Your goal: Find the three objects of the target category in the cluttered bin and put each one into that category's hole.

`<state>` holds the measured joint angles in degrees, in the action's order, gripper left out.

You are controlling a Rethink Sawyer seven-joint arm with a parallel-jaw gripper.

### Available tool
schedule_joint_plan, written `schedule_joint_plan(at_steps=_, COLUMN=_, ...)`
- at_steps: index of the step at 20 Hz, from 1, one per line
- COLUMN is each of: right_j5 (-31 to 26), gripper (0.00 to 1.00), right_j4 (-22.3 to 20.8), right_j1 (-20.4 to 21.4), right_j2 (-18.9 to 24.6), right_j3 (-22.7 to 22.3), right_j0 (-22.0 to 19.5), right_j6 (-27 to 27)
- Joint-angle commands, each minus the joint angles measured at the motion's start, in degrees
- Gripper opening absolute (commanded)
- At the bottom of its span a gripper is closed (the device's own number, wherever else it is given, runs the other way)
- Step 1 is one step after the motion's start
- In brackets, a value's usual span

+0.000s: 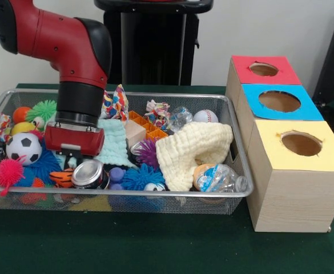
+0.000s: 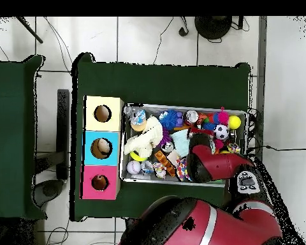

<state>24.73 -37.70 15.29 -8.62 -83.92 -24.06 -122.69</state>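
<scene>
Pincer [image 1: 73,149] sits low inside the mesh bin [image 1: 172,196] above the orange tiger [image 1: 62,177]; whether its fingers are apart cannot be told.

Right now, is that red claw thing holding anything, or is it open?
Gripper: down among the toys in the wire basket, beside the soccer ball; whether it is open, closed or holding something cannot be told.

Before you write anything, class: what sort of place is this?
Probably a robotics lab test station: a red and black robot arm over a silver wire mesh basket of toys, beside wooden boxes with coloured holed tops, on a green-covered table.
</scene>
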Motion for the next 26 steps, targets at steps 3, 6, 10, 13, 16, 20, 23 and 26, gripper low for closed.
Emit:
schedule_joint_plan(at_steps=3, right_j5=-2.82, gripper=0.0, right_j4=3.96, right_j1=3.39, right_j2=2.55, right_j3=1.87, right_j0=2.34, right_j6=-5.33)
schedule_joint_plan(at_steps=6, right_j5=-4.02, gripper=0.0, right_j4=5.34, right_j1=5.08, right_j2=0.94, right_j3=0.13, right_j0=3.86, right_j6=-5.75)
schedule_joint_plan(at_steps=10, right_j5=-6.16, gripper=0.0, right_j4=6.69, right_j1=7.23, right_j2=-0.42, right_j3=-2.01, right_j0=5.88, right_j6=-6.54)
schedule_joint_plan(at_steps=13, right_j5=-8.63, gripper=0.0, right_j4=7.46, right_j1=9.86, right_j2=-1.16, right_j3=-4.05, right_j0=7.14, right_j6=-7.05)
schedule_joint_plan(at_steps=16, right_j5=-10.32, gripper=0.0, right_j4=8.2, right_j1=11.93, right_j2=-2.07, right_j3=-5.78, right_j0=8.41, right_j6=-7.26)
schedule_joint_plan(at_steps=20, right_j5=-11.62, gripper=0.0, right_j4=9.18, right_j1=13.8, right_j2=-3.06, right_j3=-7.36, right_j0=9.64, right_j6=-7.3)
schedule_joint_plan(at_steps=23, right_j5=-11.92, gripper=0.0, right_j4=10.16, right_j1=14.86, right_j2=-4.31, right_j3=-8.64, right_j0=10.66, right_j6=-7.35)
schedule_joint_plan(at_steps=26, right_j5=-11.9, gripper=0.0, right_j4=10.93, right_j1=15.61, right_j2=-5.43, right_j3=-9.76, right_j0=11.55, right_j6=-7.28)
